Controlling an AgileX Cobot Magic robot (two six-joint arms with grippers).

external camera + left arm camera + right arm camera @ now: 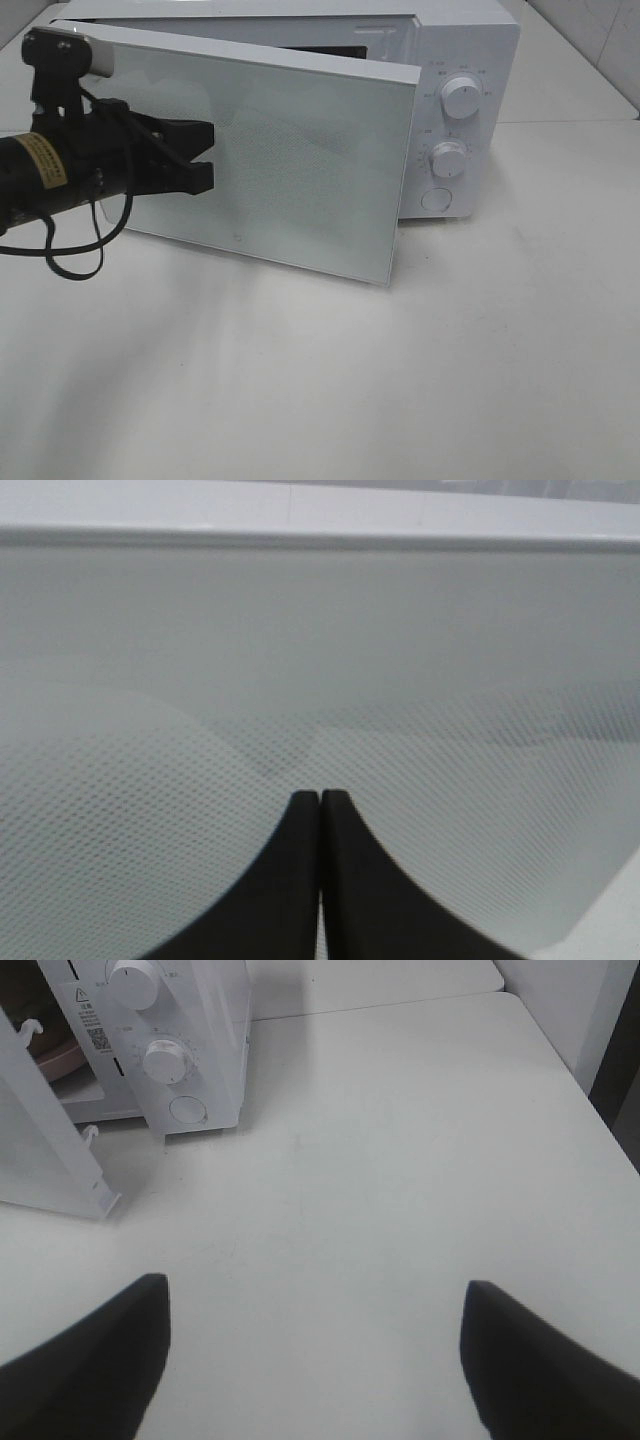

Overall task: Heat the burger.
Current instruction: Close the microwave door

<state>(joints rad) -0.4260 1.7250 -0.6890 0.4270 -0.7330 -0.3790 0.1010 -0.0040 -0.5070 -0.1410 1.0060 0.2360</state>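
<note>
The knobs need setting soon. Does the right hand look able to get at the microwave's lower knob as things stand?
Probably yes. The right hand hangs open over the table with nothing between it and the lower knob; the half-open door stands out beside the control panel, not across it.

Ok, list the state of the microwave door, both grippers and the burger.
Microwave door: partly open.
Left gripper: shut, empty, tips at the door's front face.
Right gripper: open, empty, above the table.
Burger: not in view.
</note>
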